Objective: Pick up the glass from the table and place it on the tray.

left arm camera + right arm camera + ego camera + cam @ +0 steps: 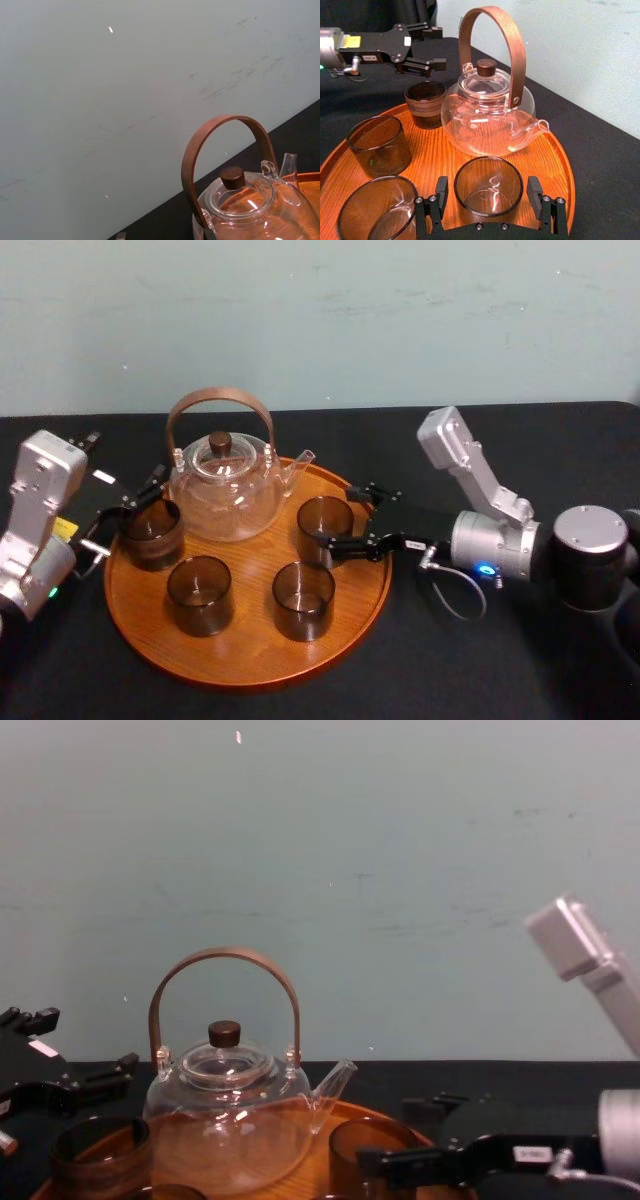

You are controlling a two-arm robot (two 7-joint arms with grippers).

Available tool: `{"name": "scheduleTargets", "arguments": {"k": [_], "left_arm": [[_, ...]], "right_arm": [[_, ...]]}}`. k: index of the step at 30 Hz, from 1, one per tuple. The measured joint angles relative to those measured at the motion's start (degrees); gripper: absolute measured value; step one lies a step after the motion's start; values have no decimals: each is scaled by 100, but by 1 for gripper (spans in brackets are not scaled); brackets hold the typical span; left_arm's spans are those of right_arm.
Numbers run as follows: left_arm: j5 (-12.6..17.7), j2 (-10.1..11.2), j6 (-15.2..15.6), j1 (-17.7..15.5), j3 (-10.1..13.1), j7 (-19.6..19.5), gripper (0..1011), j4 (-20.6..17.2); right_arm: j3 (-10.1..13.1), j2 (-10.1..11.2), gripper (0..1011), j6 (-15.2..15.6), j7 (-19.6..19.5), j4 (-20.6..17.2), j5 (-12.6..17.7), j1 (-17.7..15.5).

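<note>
Several dark smoky glasses stand on the round wooden tray [240, 665] [555, 150]. One glass [325, 528] [490, 186] [372, 1155] rests on the tray's right side, in front of the teapot's spout. My right gripper [338, 523] [487, 189] is open and straddles that glass, one finger on each side with small gaps. Another glass [152, 532] [425, 104] sits at the tray's left edge. My left gripper [128, 512] [434, 47] [75, 1045] is open just beside it and holds nothing. The black table [500, 660] shows around the tray.
A clear glass teapot [225, 485] [250, 200] [487, 110] [225, 1115] with an arched brown handle stands at the back of the tray between the two grippers. Two more glasses [199, 594] [303, 600] stand at the tray's front. A pale wall rises behind the table.
</note>
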Motion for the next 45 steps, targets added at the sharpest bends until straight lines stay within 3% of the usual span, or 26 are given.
{"name": "scheduleTargets", "arguments": {"k": [13,18,23,28,33,41,45], "left_arm": [[0,0,0,0,0,0,1001,0],[0,0,0,1,0,0,1001,0],[0,0,0,0,0,0,1002,0],[0,0,0,0,0,0,1002,0],[0,0,0,0,0,0,1001,0],[0,0,0,0,0,0,1001,0],[0,0,0,0,0,0,1001,0]], "right_arm": [[385,763,1002,-20,45,-1036,417,-566],[667,1067,1003,-117,-101,-1474,632,-877],[1104,1294,1003,-219,-592,-1847,815,-1313],[1405,1289,1003,-338,-1062,-1923,806,-1585],[1616,1167,1003,-624,-1602,-1870,533,-1842],[1790,804,1003,-968,-2143,-1545,237,-1970],[1823,692,1003,-1031,-2228,-1410,172,-1976]]}}
